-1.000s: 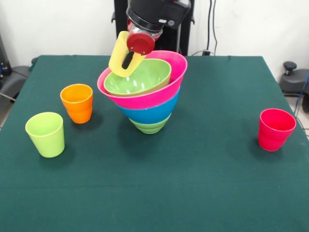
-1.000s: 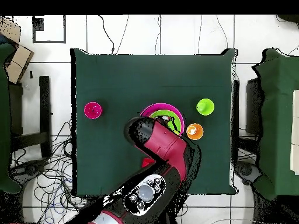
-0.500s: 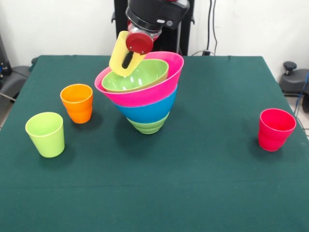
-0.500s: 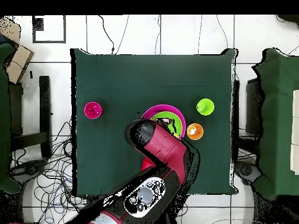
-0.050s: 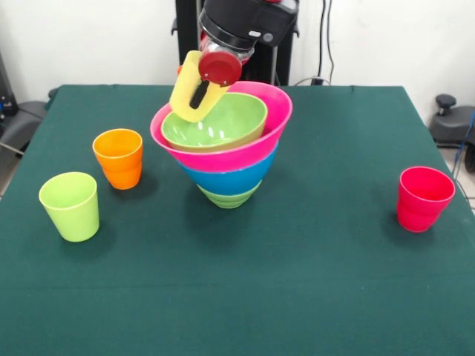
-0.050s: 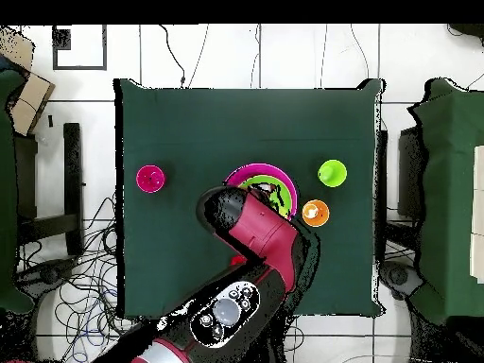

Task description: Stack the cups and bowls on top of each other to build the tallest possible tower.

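Over the tower's [image 5: 223, 144] far rim, the gripper [image 5: 202, 85] is clamped on a tilted pale yellow cup [image 5: 191, 95], one finger inside it, its lower lip touching the top green bowl [image 5: 215, 122]. Orange cup [image 5: 118, 157], lime cup [image 5: 70, 205] and red cup [image 5: 424, 198] stand apart on the table [image 5: 297, 282].

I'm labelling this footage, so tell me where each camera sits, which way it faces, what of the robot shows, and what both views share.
Front view: sits across the table, looking over it at the tower; only the arm's lower end shows, its end effector holding a pale yellow cup over the top bowl.
Overhead view: sits above, looking straight down; the red and black arm reaches from the bottom edge over the tower.
Shared: the tower, lime green cup, orange cup, red cup, mirrored side to side.
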`<state>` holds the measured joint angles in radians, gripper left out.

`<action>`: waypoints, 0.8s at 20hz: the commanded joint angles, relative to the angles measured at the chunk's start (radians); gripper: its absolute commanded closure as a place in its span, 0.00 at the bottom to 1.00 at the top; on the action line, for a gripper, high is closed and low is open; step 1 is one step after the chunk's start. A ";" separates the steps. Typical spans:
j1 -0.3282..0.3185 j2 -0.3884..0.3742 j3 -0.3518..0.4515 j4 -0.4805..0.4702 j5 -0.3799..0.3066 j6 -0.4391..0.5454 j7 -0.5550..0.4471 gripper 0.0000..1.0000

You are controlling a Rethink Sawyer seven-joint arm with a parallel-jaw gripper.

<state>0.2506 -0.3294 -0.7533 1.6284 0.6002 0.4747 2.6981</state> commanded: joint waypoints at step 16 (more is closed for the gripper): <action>0.071 0.004 0.029 -0.047 0.050 0.113 0.261 1.00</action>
<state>0.3147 -0.3287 -0.7989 1.6020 0.6201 0.4749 2.7103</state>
